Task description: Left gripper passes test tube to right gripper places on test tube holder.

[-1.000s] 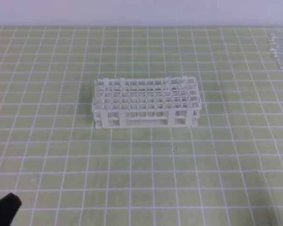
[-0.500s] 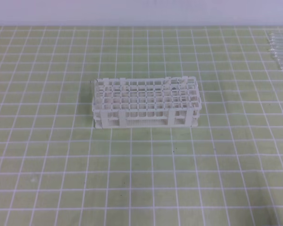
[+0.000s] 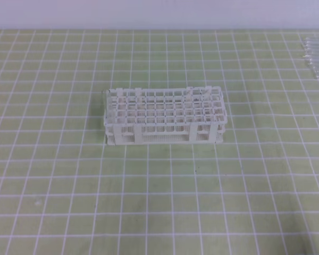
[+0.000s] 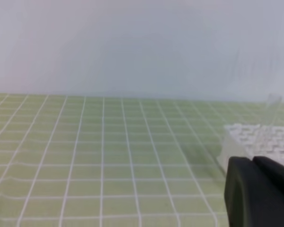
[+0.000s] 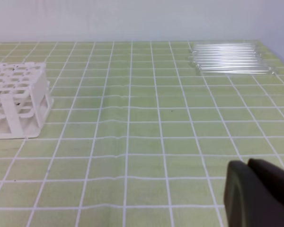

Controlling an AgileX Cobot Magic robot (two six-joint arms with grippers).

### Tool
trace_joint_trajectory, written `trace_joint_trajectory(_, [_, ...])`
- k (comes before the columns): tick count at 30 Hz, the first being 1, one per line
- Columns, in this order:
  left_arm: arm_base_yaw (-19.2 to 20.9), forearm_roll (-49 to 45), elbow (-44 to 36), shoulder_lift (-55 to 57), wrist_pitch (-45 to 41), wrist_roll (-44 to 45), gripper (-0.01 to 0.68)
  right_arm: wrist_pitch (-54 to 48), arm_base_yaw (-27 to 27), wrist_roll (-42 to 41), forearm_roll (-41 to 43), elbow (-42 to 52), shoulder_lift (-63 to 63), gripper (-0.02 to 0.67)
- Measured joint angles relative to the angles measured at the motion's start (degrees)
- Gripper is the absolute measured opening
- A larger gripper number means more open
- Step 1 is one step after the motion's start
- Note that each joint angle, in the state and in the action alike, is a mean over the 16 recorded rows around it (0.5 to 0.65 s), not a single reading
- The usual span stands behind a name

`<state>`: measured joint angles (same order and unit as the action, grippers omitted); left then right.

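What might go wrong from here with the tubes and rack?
The tube bundle lies loose near the far right edge of the mat; a nudge may roll tubes off. A clear tube seems to lean in the test tube holder; a reach across could knock it.

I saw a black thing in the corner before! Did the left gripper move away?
Yes. It was poking in at the bottom left corner of the high view, below the test tube holder. Now it has slid out past that edge, while the holder stays put.
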<state>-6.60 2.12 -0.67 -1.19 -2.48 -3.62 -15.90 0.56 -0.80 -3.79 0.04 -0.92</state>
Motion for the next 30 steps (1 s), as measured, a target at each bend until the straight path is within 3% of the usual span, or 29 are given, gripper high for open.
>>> trace_joint_trajectory(4, [1.59,4.52,0.00,-0.02,-2.88,5.88,-0.002,0.00,0.00,0.00,-0.01,0.00,0.00,-0.016])
trace_joint_trajectory(12, [4.53,4.36,0.00,-0.05,-9.32,6.01,-0.002,0.00,0.00,0.00,-0.01,0.00,0.00,-0.016])
trace_joint_trajectory(30, [4.82,3.64,0.22,0.24,-16.58,5.90,-0.002,0.05,0.00,0.00,-0.01,0.00,0.00,-0.016])
